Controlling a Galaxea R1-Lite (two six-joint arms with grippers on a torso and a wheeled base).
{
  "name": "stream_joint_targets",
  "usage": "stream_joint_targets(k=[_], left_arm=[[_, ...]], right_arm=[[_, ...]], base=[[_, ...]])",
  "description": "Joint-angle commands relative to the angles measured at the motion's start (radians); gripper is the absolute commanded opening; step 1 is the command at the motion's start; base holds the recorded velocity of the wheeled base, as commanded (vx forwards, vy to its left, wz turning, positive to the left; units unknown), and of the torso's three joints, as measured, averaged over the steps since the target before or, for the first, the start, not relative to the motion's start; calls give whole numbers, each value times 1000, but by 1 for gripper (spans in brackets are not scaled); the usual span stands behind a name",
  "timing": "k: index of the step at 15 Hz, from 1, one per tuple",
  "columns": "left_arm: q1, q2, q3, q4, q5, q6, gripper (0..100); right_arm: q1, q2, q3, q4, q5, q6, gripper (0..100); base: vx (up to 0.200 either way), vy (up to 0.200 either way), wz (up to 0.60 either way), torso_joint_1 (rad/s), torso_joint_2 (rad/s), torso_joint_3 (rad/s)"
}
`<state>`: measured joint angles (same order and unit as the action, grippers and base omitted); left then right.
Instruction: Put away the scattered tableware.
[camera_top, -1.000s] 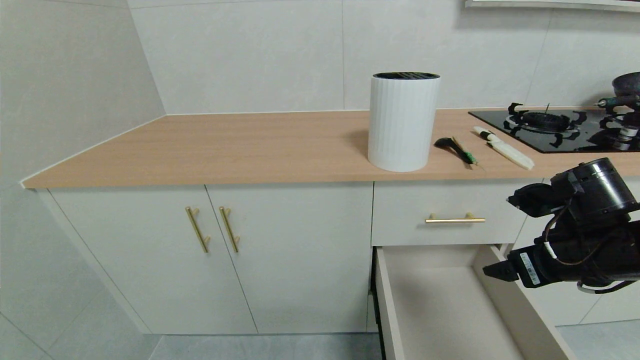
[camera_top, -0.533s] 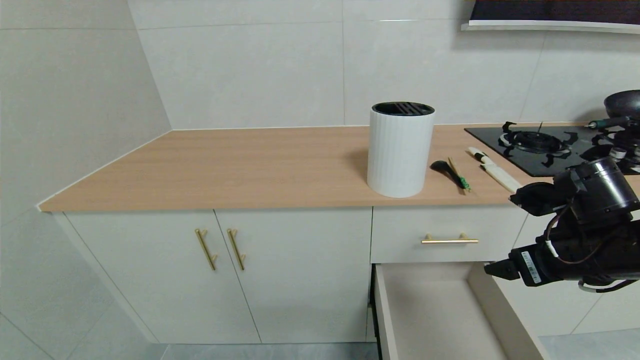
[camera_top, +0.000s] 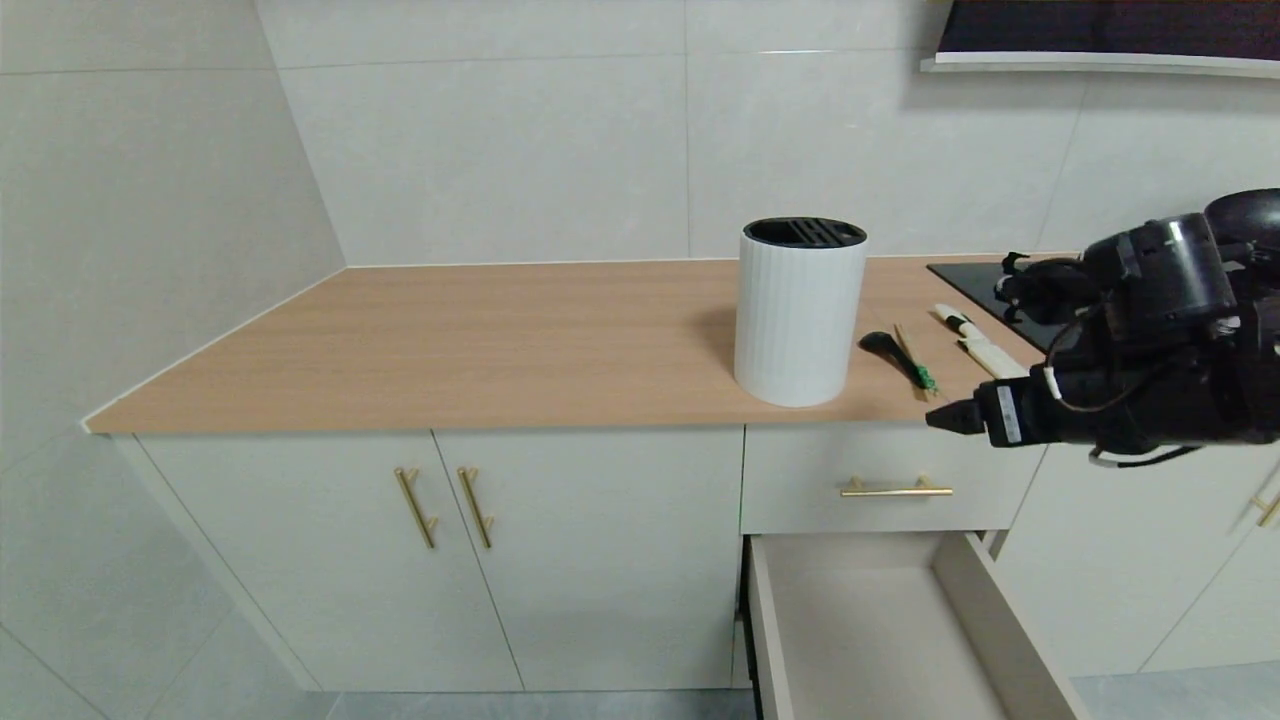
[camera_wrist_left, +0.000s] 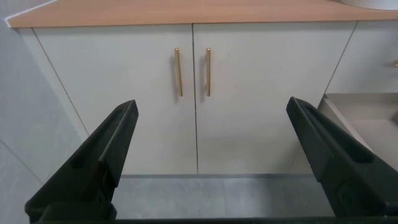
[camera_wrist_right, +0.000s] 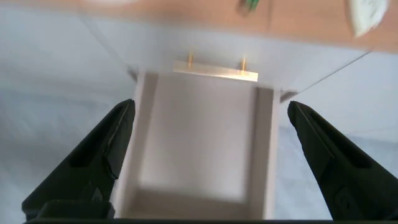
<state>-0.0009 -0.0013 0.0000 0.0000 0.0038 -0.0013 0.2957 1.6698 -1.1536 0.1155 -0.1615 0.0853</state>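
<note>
Wooden counter (camera_top: 500, 340) carries spoon (camera_top: 882, 343), chopsticks (camera_top: 915, 365) and knife (camera_top: 975, 340) right of the canister (camera_top: 800, 310), long axes running front to back. Right gripper (camera_top: 945, 420), fingers apart, hangs at the counter's front edge just before them, the nearer one; left gripper (camera_wrist_left: 211, 112) is likewise apart. Since the earlier frame the right gripper has risen from drawer (camera_top: 860, 620) level.

A kitchen: wooden countertop (camera_top: 500, 340), gas hob (camera_top: 975, 287), cabinets (camera_top: 440, 560).

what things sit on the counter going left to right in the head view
white holder → black spoon → white knife
</note>
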Motion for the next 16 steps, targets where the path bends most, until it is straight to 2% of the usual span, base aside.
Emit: stream_joint_targets(k=[1,3,4,8,16], left_arm=[[1,1,0,0,1,0,100],[-1,1,0,0,1,0,100],[1,1,0,0,1,0,100],[1,1,0,0,1,0,100],[-1,1,0,0,1,0,100]], right_arm=[[-18,215,-342,216,-38,140,100],[-18,327,-506,303,-128,211,100],[-20,369,-537,303,-153,244,100],[-63,449,-578,276,-156,261,100],[-89,536,-594,139,-150,249,100]], base=[[0,0,0,0,0,0],[0,0,0,0,0,0],[0,0,0,0,0,0],[0,0,0,0,0,0],[0,0,0,0,0,0]])
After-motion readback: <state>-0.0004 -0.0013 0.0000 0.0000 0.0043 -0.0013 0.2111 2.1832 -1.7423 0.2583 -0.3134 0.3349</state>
